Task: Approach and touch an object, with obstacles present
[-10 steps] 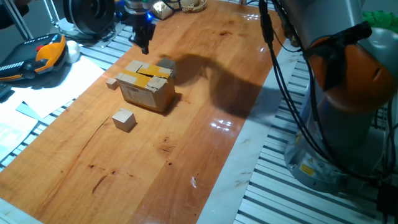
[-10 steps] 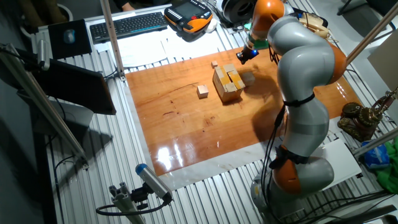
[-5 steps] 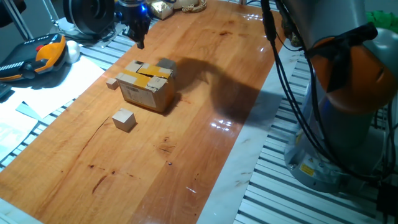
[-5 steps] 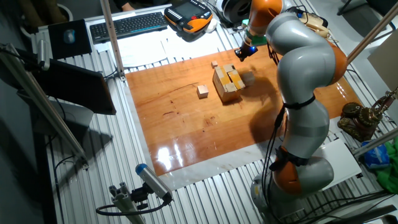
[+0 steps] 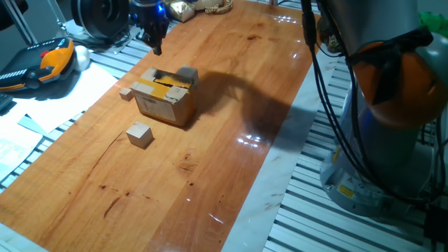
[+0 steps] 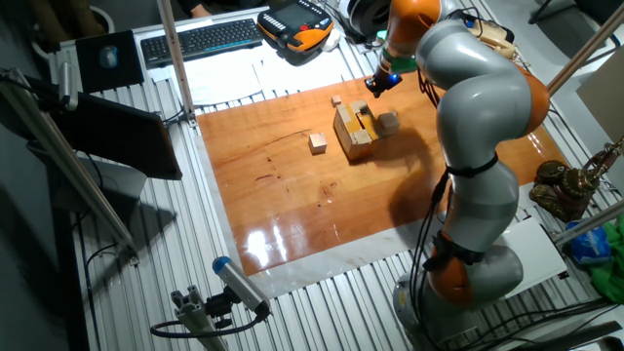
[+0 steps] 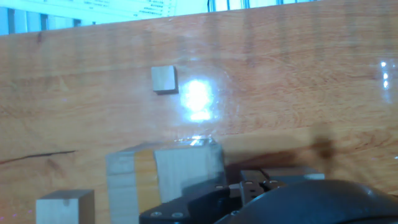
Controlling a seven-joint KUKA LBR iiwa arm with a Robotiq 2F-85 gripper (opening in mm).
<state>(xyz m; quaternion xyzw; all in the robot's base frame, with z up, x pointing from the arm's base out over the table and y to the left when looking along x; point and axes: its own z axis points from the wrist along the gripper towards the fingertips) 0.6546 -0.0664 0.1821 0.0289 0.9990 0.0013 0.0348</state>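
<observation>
A cardboard box with yellow tape [image 5: 164, 98] lies on the wooden table [image 5: 231, 161]; it also shows in the other fixed view [image 6: 356, 132] and in the hand view [image 7: 165, 177]. A small wooden cube [image 5: 126, 94] sits just left of it and a larger wooden cube [image 5: 140, 134] lies nearer the front. A grey block [image 5: 187, 73] stands a little apart from the box's far side. My gripper [image 5: 155, 43] hangs above the table's far left edge, behind the box and apart from it, fingers together and empty. It also shows in the other fixed view [image 6: 375, 86].
An orange and black teach pendant [image 5: 42, 63] and papers [image 5: 42, 112] lie off the table's left edge. A black round device [image 5: 101, 17] and a brass ornament [image 5: 210, 5] stand at the back. The arm's base [image 5: 385, 140] stands at the right.
My gripper has risen and moved a little back and left, away from the box. The blocks and box have not moved.
</observation>
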